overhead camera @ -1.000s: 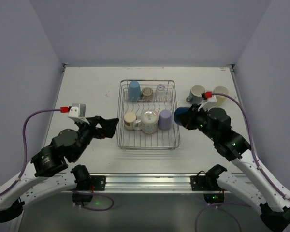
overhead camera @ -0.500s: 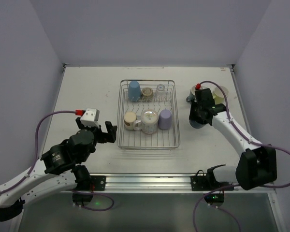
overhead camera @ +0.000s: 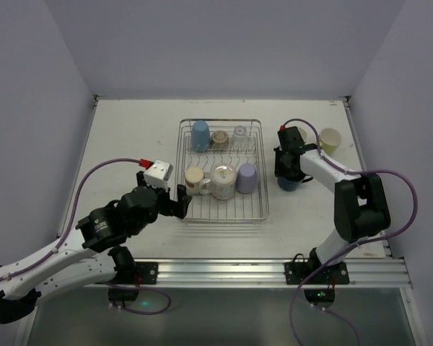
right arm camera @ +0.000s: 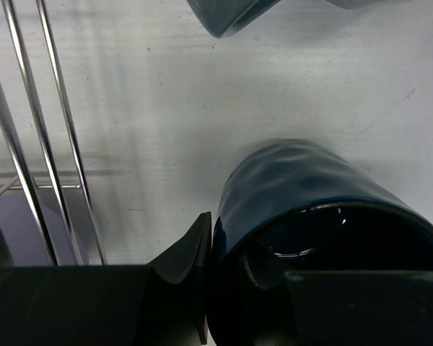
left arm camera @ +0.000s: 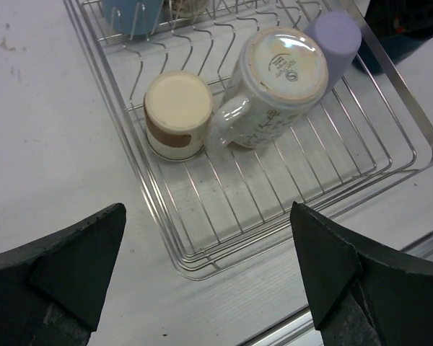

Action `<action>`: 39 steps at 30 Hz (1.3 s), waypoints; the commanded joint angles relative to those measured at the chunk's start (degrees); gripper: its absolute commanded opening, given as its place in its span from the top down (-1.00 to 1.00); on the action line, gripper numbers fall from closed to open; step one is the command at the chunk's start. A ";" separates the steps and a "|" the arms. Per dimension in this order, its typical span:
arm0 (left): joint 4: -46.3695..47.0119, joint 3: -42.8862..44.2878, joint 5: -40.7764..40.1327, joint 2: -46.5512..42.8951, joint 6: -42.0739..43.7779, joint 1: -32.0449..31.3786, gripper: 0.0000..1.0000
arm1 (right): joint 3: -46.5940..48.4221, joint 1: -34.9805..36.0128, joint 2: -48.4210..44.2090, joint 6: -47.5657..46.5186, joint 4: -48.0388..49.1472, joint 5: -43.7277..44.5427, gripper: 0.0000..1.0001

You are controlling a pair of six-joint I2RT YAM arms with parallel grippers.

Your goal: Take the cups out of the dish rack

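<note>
Right claw (overhead camera: pixel 287 176) is clamped on the dark blue cup (right arm camera: pixel 303 209), one finger outside the wall and one inside the rim. That cup is at 3 o'clock of the dish rack (overhead camera: pixel 224 207), just beside it and outside the wire. Can't tell if it touches the table (overhead camera: pixel 130 137). Grey-teal cup (right arm camera: pixel 227 14) is at its 12, yellow-green cup (overhead camera: pixel 330 139) at its 1. Left claw (overhead camera: pixel 172 202) is spread wide and empty at the rack's 7 o'clock corner. In the rack: light blue cup (overhead camera: pixel 200 135), beige cup (overhead camera: pixel 219 137) and clear cup (overhead camera: pixel 239 133) along the 12 edge. Tan tumbler (left arm camera: pixel 177 115), white mug (left arm camera: pixel 274 79) and lavender cup (left arm camera: pixel 333 36) are mid-rack.
</note>
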 commanded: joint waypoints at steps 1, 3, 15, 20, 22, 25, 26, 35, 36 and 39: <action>4.31 4.01 6.99 3.83 2.09 0.01 -1.00 | 2.93 -0.21 -0.37 -1.19 3.22 1.80 0.66; 6.06 4.72 7.79 6.11 1.92 -0.07 -1.00 | 2.49 -0.21 -1.94 -0.75 3.66 1.28 0.33; 20.57 10.08 15.32 24.31 11.66 -0.07 -1.00 | -6.82 -0.13 -23.12 2.94 6.83 -2.32 -0.84; 29.19 9.11 17.29 29.74 18.08 0.36 -1.00 | -12.54 -0.13 -33.92 4.61 9.46 -6.02 -0.96; 29.02 10.69 17.11 32.13 18.79 0.63 -1.00 | -14.55 -0.13 -36.31 5.22 10.43 -7.59 -0.98; 28.32 12.71 14.92 36.17 18.97 0.81 -1.00 | -17.02 -0.13 -40.18 5.40 12.36 -10.32 -0.98; 28.49 12.81 14.48 37.40 18.79 1.07 -1.00 | -17.37 -0.13 -40.80 5.14 12.54 -11.28 -0.98; 29.28 15.10 12.72 41.19 18.18 3.88 -1.00 | -18.96 -0.13 -42.56 4.61 13.42 -14.19 -0.98; 29.37 15.09 12.28 41.19 18.00 4.06 -1.00 | -19.05 -0.13 -42.39 4.61 13.59 -14.28 -0.98; 29.90 14.83 14.37 41.80 17.65 5.28 -1.00 | -19.05 -0.13 -42.12 4.52 13.60 -14.90 -0.98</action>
